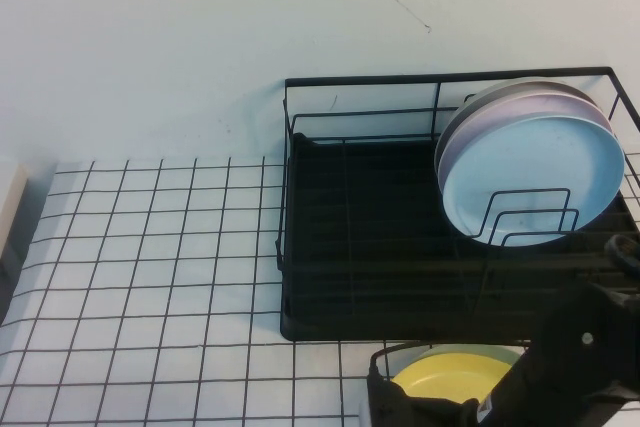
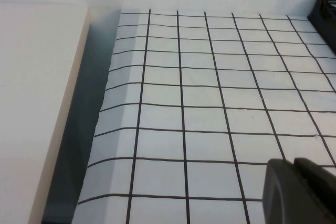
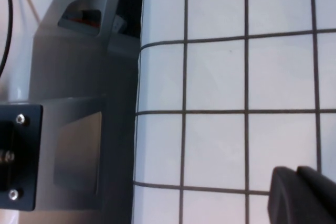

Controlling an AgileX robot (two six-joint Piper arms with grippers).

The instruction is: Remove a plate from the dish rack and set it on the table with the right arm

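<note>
Figure: the round plain yellow plate point(image 1: 452, 375) lies flat on the white counter with its grid of thin black lines point(image 1: 150, 277), just in front of the rectangular black wire dish rack point(image 1: 360, 277) and clear of its tray base. A pale rim shows around the yellow plate; whether that is a second plate beneath it cannot be told. The bulky black right arm point(image 1: 570, 357) covers the plate's near right edge. The right end effector point(image 3: 304, 195), clenched and empty, looks out over bare grid beside a grey metal housing point(image 3: 68, 108).

The placing step appears finished, so the sound course is to withdraw the right arm upward and toward the robot, keeping clear of the plate's rim and the rack's front wire.

The light blue round plate point(image 1: 535, 182) stands tilted among the rack's wire loops, other plates stacked behind it. Open counter lies left of the rack; its left edge drops to a gap beside a cream panel point(image 2: 37, 108). The left end effector point(image 2: 299, 190) hovers there, fingers together.
</note>
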